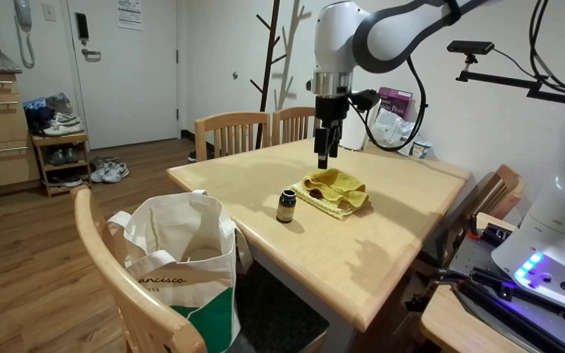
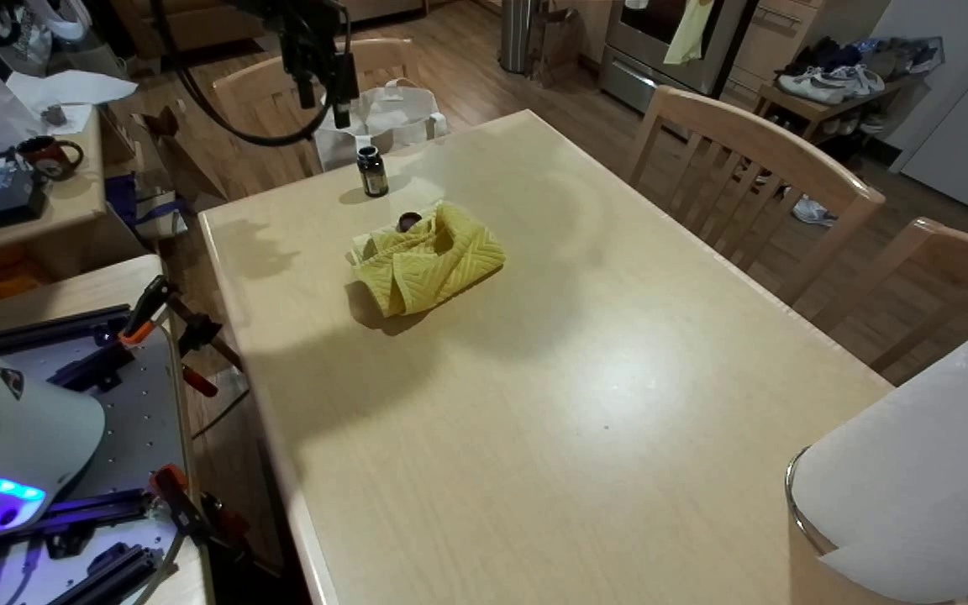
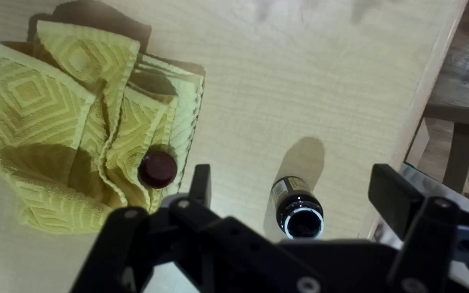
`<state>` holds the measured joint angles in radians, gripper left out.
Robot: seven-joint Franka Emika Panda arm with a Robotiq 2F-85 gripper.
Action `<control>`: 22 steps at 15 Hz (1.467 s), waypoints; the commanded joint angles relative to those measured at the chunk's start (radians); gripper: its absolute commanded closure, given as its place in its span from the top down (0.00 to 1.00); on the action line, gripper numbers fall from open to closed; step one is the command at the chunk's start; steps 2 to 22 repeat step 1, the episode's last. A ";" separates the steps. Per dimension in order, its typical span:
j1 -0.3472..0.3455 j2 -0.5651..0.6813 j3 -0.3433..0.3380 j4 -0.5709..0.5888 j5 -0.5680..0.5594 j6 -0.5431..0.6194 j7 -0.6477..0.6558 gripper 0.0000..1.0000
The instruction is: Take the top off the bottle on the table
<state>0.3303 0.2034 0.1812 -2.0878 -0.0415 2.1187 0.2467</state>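
The dark-brown bottle [image 1: 286, 208] stands upright on the light-wood table [image 1: 344, 260], near one edge. It shows in an exterior view [image 2: 373, 174] and in the wrist view [image 3: 293, 199], where its mouth is open with a pale rim. The top, a dark reddish-brown round cap [image 3: 158, 169], lies apart from the bottle on a folded yellow cloth [image 3: 43, 101]. The cap also shows in both exterior views [image 1: 315, 194] [image 2: 408, 221]. My gripper [image 3: 295, 183] is open and holds nothing. It hangs well above the table, its fingers [image 1: 325, 159] pointing down.
A tote bag [image 1: 184, 274] sits on a chair by the table edge near the bottle. More chairs [image 2: 753, 185] stand along another side. A white paper roll [image 2: 921, 479] stands at a far end, with a purple box [image 1: 395, 100] and bags by the wall.
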 commanded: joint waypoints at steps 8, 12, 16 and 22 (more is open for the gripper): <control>-0.015 0.001 0.016 0.002 -0.003 -0.003 0.002 0.99; -0.015 0.001 0.016 0.002 -0.003 -0.003 0.002 0.99; -0.015 0.001 0.016 0.002 -0.003 -0.003 0.002 0.99; -0.015 0.001 0.016 0.002 -0.003 -0.003 0.002 0.99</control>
